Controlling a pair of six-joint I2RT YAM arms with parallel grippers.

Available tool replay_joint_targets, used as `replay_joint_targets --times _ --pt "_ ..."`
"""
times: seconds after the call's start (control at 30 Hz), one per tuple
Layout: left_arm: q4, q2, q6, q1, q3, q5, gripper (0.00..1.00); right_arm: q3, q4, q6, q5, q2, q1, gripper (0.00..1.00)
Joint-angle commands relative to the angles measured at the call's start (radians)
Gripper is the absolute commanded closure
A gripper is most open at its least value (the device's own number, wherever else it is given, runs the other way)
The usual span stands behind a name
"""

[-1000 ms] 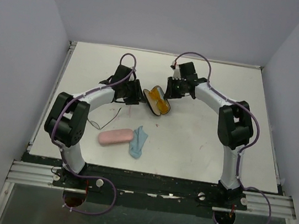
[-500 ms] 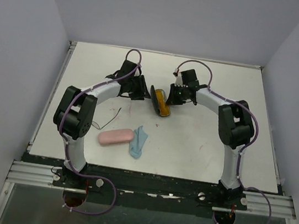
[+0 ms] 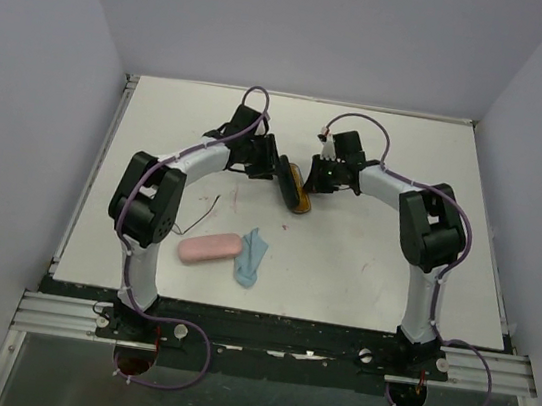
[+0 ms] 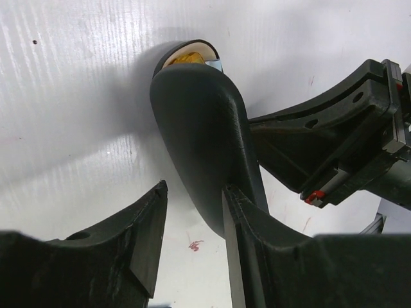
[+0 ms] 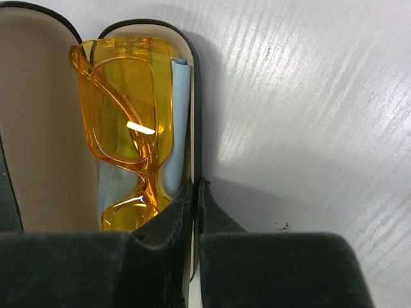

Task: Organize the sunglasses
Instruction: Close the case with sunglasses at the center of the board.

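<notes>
The black case (image 3: 284, 175) was a hard, smooth oblong shell with rounded ends. It stood hinged open with its lid tilted up, and the inside was faced with a matte cream lining (image 5: 38, 115). In its lower half lay the sunglasses (image 5: 125, 122), a folded pair in glossy, see-through orange-yellow plastic with squarish lenses. They rested on a soft light-blue inner cloth (image 5: 181, 122) tucked against the case wall. The right gripper (image 5: 197, 194) had its dull black fingers drawn nearly together, pinching the thin rim of the case's lower half. On the far side of the case, the left gripper (image 4: 196, 192) stood partly spread. One ribbed finger (image 4: 241, 218) touched the lid's curved outer shell and the other stood apart from it, so nothing was clamped. The case sat on a flat white table (image 3: 373, 268) with a faintly streaked, slightly scuffed top. Plain pale lavender walls (image 3: 306, 26) enclosed the table on three sides. Nearer the arm bases than the black case lay a smooth, rounded pink case (image 3: 208, 247), closed. Touching its end was a crumpled light-blue loose cloth (image 3: 251, 258), and a pair of thin-framed glasses lay beside them. In all there were two cases, two cloths, two pairs of glasses and two arms.
</notes>
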Motion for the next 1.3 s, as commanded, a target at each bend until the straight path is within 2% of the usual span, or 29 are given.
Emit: replay_joint_targets --times 0.0,0.3,0.5,0.63,0.73,0.93,1.07,1.17,1.27 --pt "-0.059 0.060 0.006 -0.041 0.057 0.039 0.49 -0.029 0.037 0.013 -0.057 -0.030 0.006 0.88" --pt "-0.269 0.189 0.015 -0.100 0.236 0.002 0.46 -0.084 0.090 0.033 -0.095 -0.062 0.006 0.91" --pt "-0.404 0.226 0.018 -0.111 0.315 -0.087 0.46 -0.121 0.123 0.068 -0.101 -0.097 0.006 0.91" --pt "-0.476 0.255 0.033 -0.113 0.368 -0.103 0.46 -0.142 0.139 0.112 -0.086 -0.129 -0.004 0.83" --pt "-0.490 0.261 0.042 -0.119 0.384 -0.110 0.46 -0.159 0.152 0.169 -0.075 -0.155 -0.029 0.73" --pt "-0.540 0.295 0.058 -0.130 0.453 -0.110 0.44 -0.211 0.190 0.257 -0.101 -0.189 -0.093 0.63" --pt "-0.521 0.301 0.067 -0.140 0.468 -0.083 0.39 -0.242 0.245 0.281 -0.156 -0.208 -0.118 0.49" --pt "-0.516 0.310 0.068 -0.143 0.497 -0.060 0.37 -0.253 0.248 0.295 -0.143 -0.221 -0.126 0.45" --pt "-0.493 0.309 0.065 -0.142 0.514 -0.038 0.36 -0.262 0.248 0.301 -0.126 -0.221 -0.141 0.44"
